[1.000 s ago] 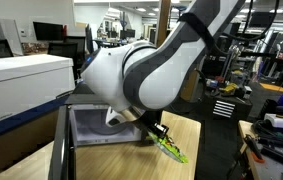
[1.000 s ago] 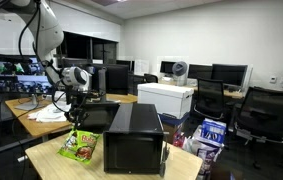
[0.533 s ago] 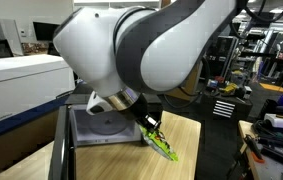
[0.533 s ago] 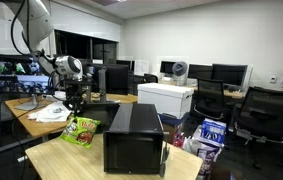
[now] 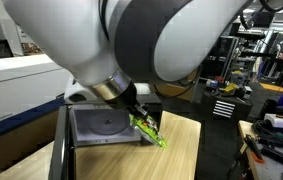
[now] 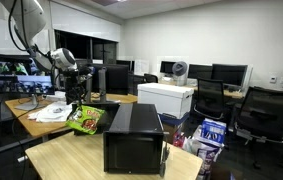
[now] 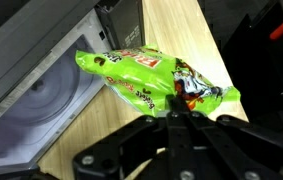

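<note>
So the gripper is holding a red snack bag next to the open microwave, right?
No, the snack bag is green, not red; the wrist view shows it. The gripper does hold it, shut on one end, next to the open microwave.

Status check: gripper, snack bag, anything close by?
Gripper shut on green snack bag. Bag held above the wooden table, tilted. Open microwave right beside it, turntable showing.

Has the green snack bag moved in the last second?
Yes. The green snack bag, pinched in the tool, has risen from tabletop level to about mid-height on the black microwave and shifted slightly toward it.
</note>
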